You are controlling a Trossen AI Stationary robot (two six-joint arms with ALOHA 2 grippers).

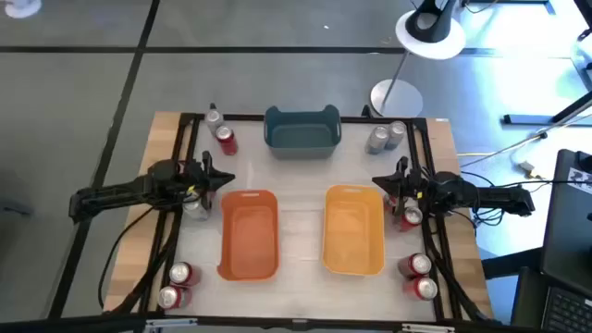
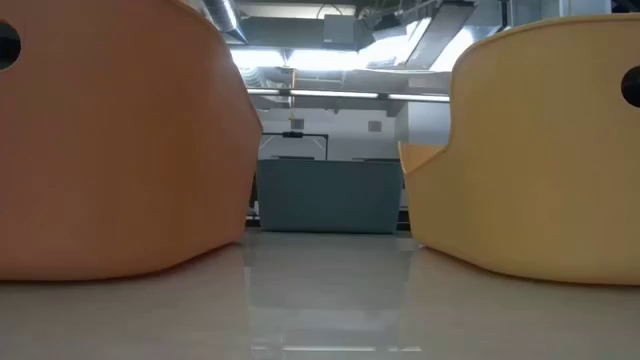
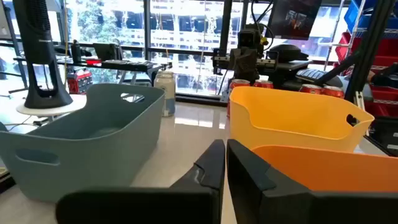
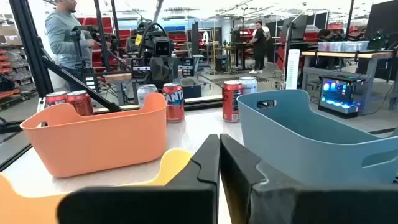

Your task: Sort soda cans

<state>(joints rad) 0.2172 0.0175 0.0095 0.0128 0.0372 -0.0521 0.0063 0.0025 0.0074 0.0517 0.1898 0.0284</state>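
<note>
Soda cans stand upright in small groups round the table's edges: one silver (image 1: 215,118) and one red (image 1: 227,141) at the far left, two silver-grey (image 1: 387,137) at the far right, red pairs at the near left (image 1: 176,285) and near right (image 1: 419,277). A silver can (image 1: 194,205) stands by the left arm and a red one (image 1: 410,216) by the right arm. My left gripper (image 1: 227,180) (image 3: 225,163) hovers shut at the table's left side. My right gripper (image 1: 379,182) (image 4: 219,155) hovers shut at the right side. Neither holds anything.
Three plastic bins stand between the arms: a blue-grey one (image 1: 302,129) at the far middle, an orange one (image 1: 249,234) at the near left and a yellow one (image 1: 353,229) at the near right. A black frame (image 1: 185,148) borders the table. People stand in the room beyond.
</note>
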